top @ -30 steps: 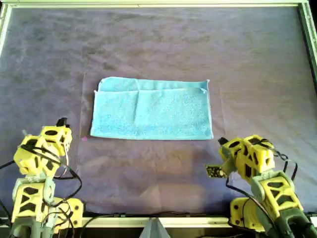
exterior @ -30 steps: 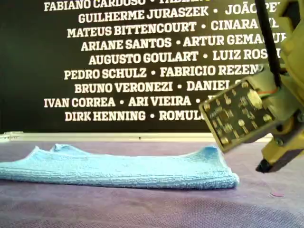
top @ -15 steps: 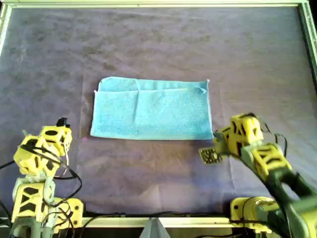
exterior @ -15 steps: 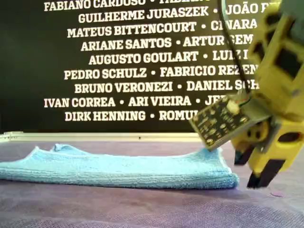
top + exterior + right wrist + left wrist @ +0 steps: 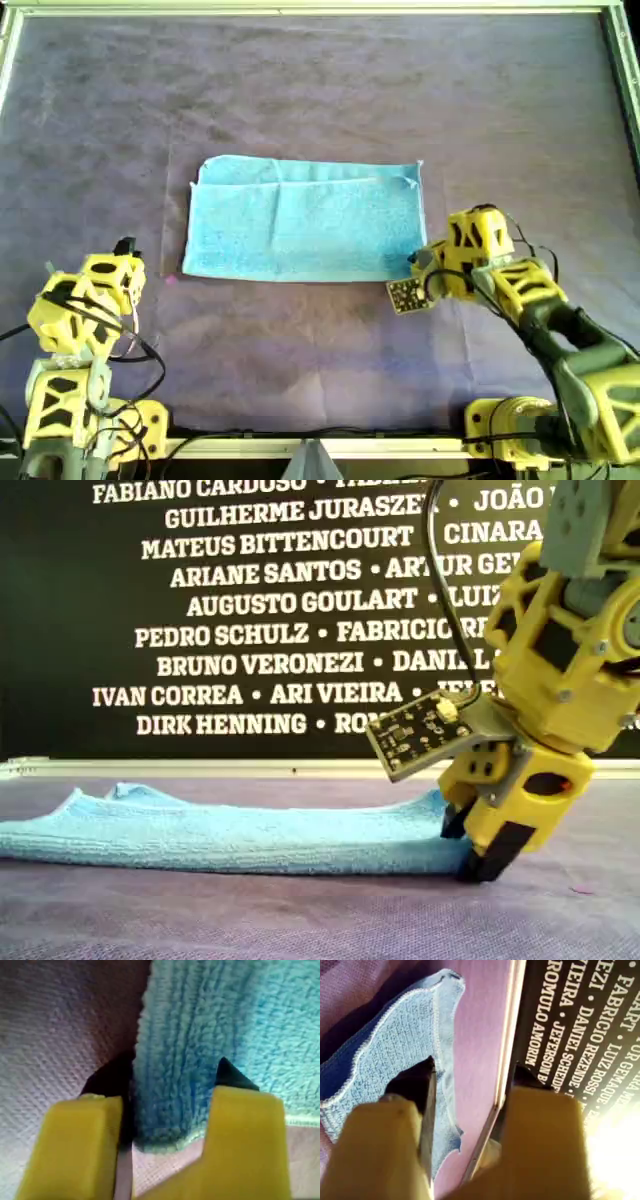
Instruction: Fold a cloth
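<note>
On the purple wrinkled worktop point(image 5: 320, 80), the fluffy sky-blue cloth point(image 5: 305, 218) lies folded into a rectangle; right end effector point(image 5: 418, 262) straddles its corner, spread; left end effector point(image 5: 125, 250) also spread.

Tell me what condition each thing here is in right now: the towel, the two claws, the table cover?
Cloth: folded once into a rectangle, lying flat on the cover.
Right gripper: open, jaws straddling the cloth's corner at the overhead view's lower right, not yet closed.
Left gripper: open, holding nothing, raised near the overhead view's lower left, away from the cloth.
Purple table cover: spread out, lightly wrinkled.
</note>
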Controlling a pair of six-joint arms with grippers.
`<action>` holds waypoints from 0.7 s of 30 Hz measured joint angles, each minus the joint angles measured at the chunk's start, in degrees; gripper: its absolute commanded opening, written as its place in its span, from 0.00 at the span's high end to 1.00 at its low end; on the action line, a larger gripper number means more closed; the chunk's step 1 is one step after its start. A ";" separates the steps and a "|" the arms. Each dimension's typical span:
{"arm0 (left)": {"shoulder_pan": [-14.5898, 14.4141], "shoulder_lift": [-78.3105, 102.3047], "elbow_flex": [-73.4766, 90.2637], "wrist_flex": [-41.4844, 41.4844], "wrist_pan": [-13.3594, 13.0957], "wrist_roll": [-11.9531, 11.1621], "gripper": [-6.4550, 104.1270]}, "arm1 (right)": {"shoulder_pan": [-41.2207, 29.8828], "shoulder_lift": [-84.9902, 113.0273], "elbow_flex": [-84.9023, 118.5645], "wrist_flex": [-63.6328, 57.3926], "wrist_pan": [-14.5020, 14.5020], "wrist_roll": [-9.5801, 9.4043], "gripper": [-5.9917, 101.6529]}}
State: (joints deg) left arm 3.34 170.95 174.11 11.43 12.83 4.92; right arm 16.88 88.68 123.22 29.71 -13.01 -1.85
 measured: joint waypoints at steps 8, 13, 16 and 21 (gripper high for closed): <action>0.00 0.00 0.00 0.00 0.00 0.00 0.44 | 0.35 -0.88 -1.85 0.00 0.18 -0.53 0.60; 0.00 0.00 0.00 0.00 0.00 0.00 0.44 | 0.35 -0.88 -1.85 0.00 0.18 -0.53 0.96; 0.00 0.00 0.00 0.00 0.00 0.00 0.44 | 0.35 -0.88 -1.85 0.00 0.18 -0.53 0.96; 0.00 0.00 0.00 0.00 0.00 0.00 0.44 | 0.44 -1.05 -4.57 0.00 0.18 0.62 0.92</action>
State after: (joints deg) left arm 3.34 170.95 174.11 11.43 12.83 4.92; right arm 17.31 87.63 118.65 29.71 -12.83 -1.23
